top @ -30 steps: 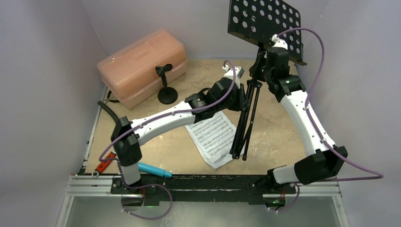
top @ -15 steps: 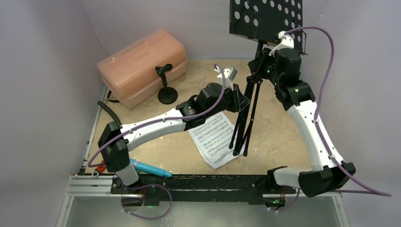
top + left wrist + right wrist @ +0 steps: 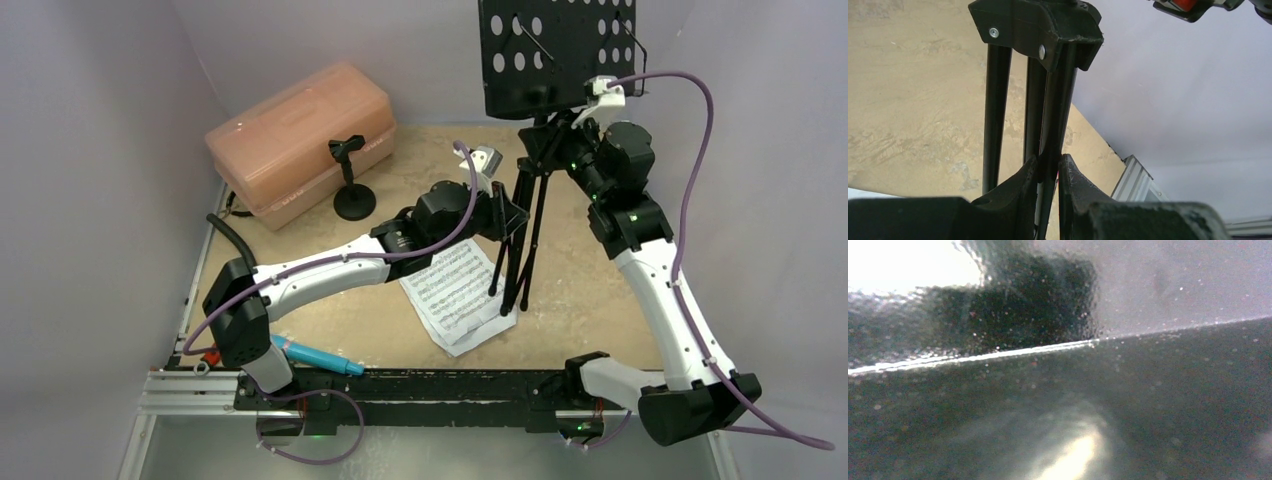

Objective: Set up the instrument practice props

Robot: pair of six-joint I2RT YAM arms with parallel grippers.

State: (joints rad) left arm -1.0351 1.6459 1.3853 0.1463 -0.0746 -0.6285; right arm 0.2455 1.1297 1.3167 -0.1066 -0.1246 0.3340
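Two arms are bolted to an aluminium rail (image 3: 190, 385) at the near edge of the bench (image 3: 590, 290). Beside the left base lies the cyan-blue microphone (image 3: 322, 357), flat on the bench edge. A small red-handled tool (image 3: 207, 352) lies just left of that base.

Further in, white sheet music (image 3: 455, 292) lies flat on the tan, mottled surface. The black tripod music stand (image 3: 518, 250) is held upright with its legs folded close together. Its feet hang above the right edge of the sheet music.

The left gripper (image 3: 1048, 161) reaches the stand from the left. Its fingers (image 3: 1015, 192) pinch one thin leg, just below the black leg collar (image 3: 1033, 25).

The right gripper (image 3: 565, 135) sits at the top of the stand's shaft, directly under the perforated desk (image 3: 555, 50). The right wrist view shows only a blurred dark surface, so the state of those fingers cannot be told.

At the far left, the small black round-based mic stand (image 3: 352, 185) stands upright, touching or just in front of the pink translucent plastic box (image 3: 290, 130). The box lid is shut, and its contents cannot be made out.

Plain pale lilac walls (image 3: 110, 120) enclose the bench on three sides.
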